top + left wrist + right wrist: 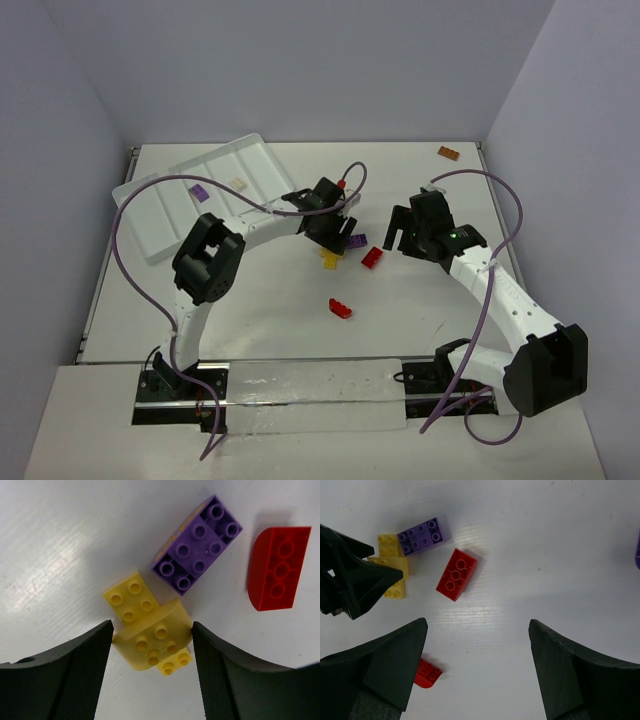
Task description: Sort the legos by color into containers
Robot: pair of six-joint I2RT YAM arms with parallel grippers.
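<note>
The left gripper point(152, 630) is lowered over a cluster of yellow legos point(150, 640) lying near the middle of the worktop point(280, 335). Its fingers point(75, 675) are set narrowly at either edge of the curved yellow piece; whether that piece is actually pinched cannot be told. A purple lego point(200, 542) is seen just beside the cluster, and a red lego point(277, 567) lies beside that. The right gripper point(477, 625) is held above the worktop near the red lego, its fingers point(560, 675) spread wide. A second red lego point(340, 308) lies apart, nearer the arm bases. The white tray point(160, 225) is placed at the far left; a purple brick point(199, 192) and a beige brick point(238, 184) are seen in it, seemingly in separate compartments. An orange lego point(448, 152) lies at the far right corner.
</note>
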